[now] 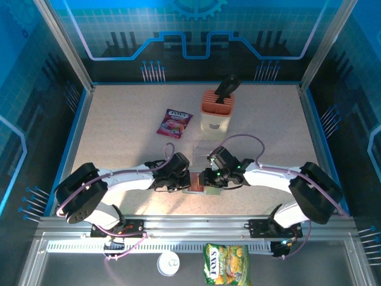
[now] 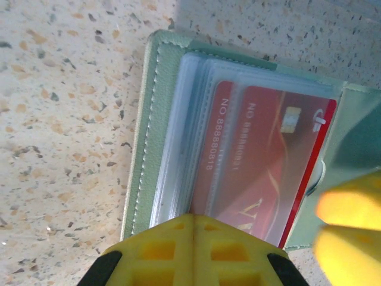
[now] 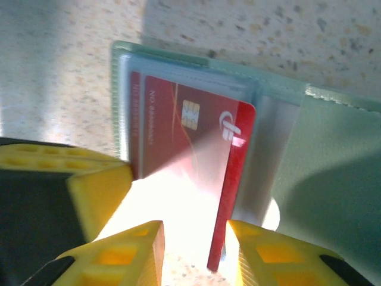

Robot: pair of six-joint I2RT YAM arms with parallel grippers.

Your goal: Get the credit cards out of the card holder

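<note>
The card holder (image 1: 195, 186) lies open on the speckled table between both grippers, its grey-green cover (image 2: 144, 125) around clear sleeves. A red credit card (image 2: 268, 155) sticks out of a sleeve, and a second red card (image 2: 213, 140) sits behind plastic. My left gripper (image 2: 191, 221) is shut, its tips on the sleeves' near edge; I cannot tell whether it pinches one. My right gripper (image 3: 195, 241) is open, and the red card's (image 3: 178, 137) free edge stands between its fingers, close to the right finger (image 3: 250, 244). In the top view the left gripper (image 1: 186, 180) and right gripper (image 1: 206, 180) face each other.
A peach slotted block (image 1: 216, 110) with a black item in it stands behind the holder. A purple-red snack packet (image 1: 174, 123) lies at the back left. A green snack packet (image 1: 226, 273) and a white round item (image 1: 169, 263) rest on the near ledge.
</note>
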